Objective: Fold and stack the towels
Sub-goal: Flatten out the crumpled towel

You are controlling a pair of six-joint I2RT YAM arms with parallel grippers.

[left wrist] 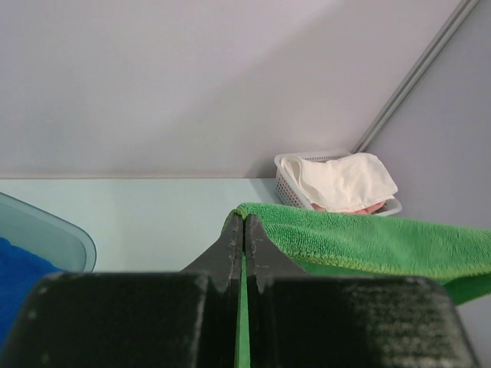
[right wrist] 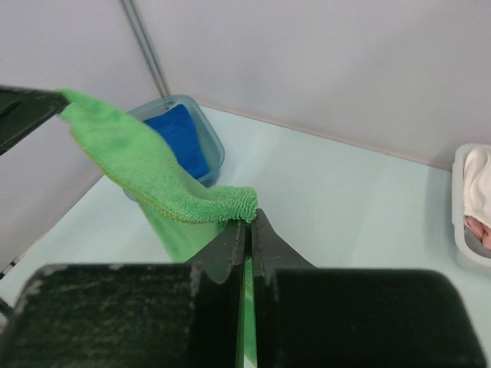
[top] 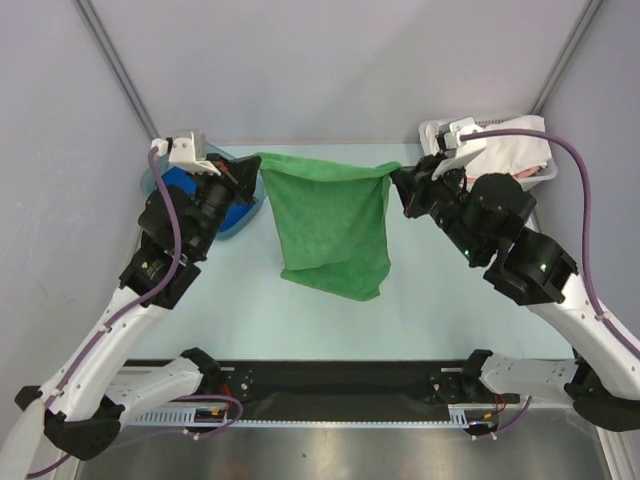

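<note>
Progress: early, nothing folded or stacked | green towel point(top: 330, 225) hangs spread in the air above the surface point(top: 450, 310) | left jaws and right jaws each pinched shut on an upper corner | top view shows the whole drape; right wrist view shows the blue towel point(right wrist: 180, 138) in its bin point(right wrist: 217, 153) | purple towel not seen.

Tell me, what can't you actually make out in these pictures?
Blue towel: top view, the left arm covers most of it; left wrist view, cut off by the frame edge.
Pinkish item: left wrist view, white cloth lies over most of it; what it is stays unclear.
Green towel: wrist views, the left gripper and right gripper hide its hanging part; top view cannot tell whether its lower edge touches the table.
</note>
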